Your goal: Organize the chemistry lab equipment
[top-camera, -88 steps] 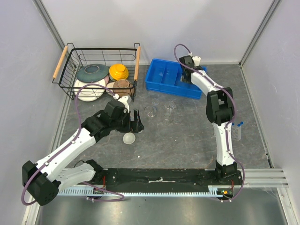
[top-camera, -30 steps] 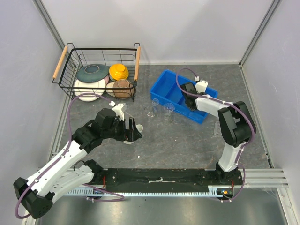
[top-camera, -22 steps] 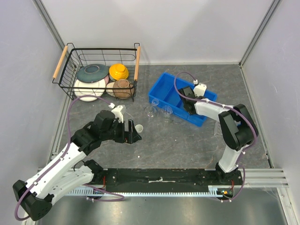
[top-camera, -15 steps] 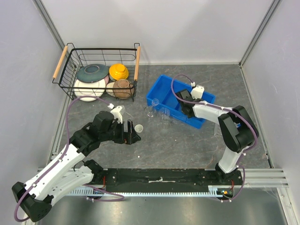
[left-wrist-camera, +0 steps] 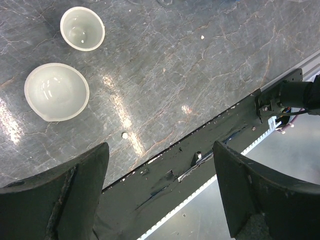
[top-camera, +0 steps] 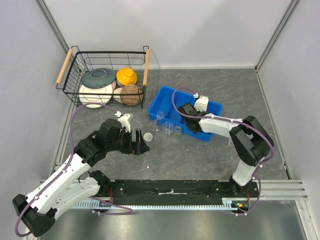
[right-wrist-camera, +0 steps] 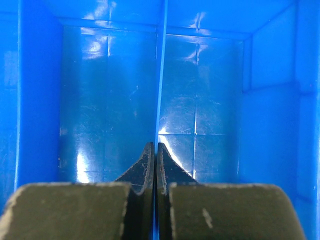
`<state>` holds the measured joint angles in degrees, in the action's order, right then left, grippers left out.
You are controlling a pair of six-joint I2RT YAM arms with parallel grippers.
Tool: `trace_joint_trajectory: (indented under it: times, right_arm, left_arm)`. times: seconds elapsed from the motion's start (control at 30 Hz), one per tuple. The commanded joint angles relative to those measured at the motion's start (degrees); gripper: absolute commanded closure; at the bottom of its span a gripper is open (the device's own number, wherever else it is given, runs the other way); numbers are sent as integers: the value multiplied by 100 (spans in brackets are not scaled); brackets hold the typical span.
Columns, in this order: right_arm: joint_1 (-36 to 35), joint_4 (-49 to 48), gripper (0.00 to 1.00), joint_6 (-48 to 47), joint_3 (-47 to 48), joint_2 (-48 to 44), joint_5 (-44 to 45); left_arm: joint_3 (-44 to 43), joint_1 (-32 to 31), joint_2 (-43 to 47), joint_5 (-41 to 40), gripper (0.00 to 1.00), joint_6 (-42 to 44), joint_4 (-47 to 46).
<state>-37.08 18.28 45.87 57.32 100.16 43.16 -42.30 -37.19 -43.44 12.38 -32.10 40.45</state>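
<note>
My right gripper (top-camera: pixel 186 114) is shut on the middle divider (right-wrist-camera: pixel 161 75) of the blue bin (top-camera: pixel 162 95); its fingertips (right-wrist-camera: pixel 154 145) pinch the thin wall. No equipment shows in the part of the bin seen by the right wrist view. Several small clear beakers and a flask (top-camera: pixel 169 128) stand on the table against the bin's near-left wall. A small white cup (top-camera: pixel 148 137) sits just beyond my left gripper (top-camera: pixel 141 145). In the left wrist view the cup (left-wrist-camera: pixel 82 28) and a wider white bulb bowl (left-wrist-camera: pixel 56 91) lie ahead of the open, empty left gripper (left-wrist-camera: pixel 160 150).
A black wire basket (top-camera: pixel 75 70) with coloured ceramic bowls and plates stands at the back left. A tiny white bead (top-camera: pixel 147 166) lies near the front rail (top-camera: pixel 170 190). The side walls stand close to the left and right.
The right gripper has dragged the blue bin left and nearer, up against the clear glassware, which shifted left. The left gripper drew back a little, uncovering the small white cup.
</note>
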Motion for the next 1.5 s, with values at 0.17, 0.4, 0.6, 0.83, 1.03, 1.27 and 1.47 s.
trace_joint_trajectory:
  times: [0.17,0.4,0.6,0.83,1.03,1.27,1.47]
  right_arm:
    - [-633,545,100,168,-292,214,-440]
    - [-1020,597,100,396,-362,206,-475]
    - [-1363,738,100,634,-432,127,-440]
    - [-1618,835,100,792,-485,92,-405]
    - [-1627,905,100,792,-345,249,-246]
    - [-1609,940,100,757,-90,478,-98]
    - [-1337,967,89,661,77,470,35]
  left_arm:
    - [-190,19,55,36,9,-25,77]
    - [-217,19,99,27,10,-25,148]
    - [-208,19,134,27,10,-33,157]
    - [-199,19,143,36,10,-51,157]
    - [-190,19,143,27,10,-51,157]
    - [-173,19,178,19,10,-42,200]
    - [-225,19,169,-25,10,-25,253]
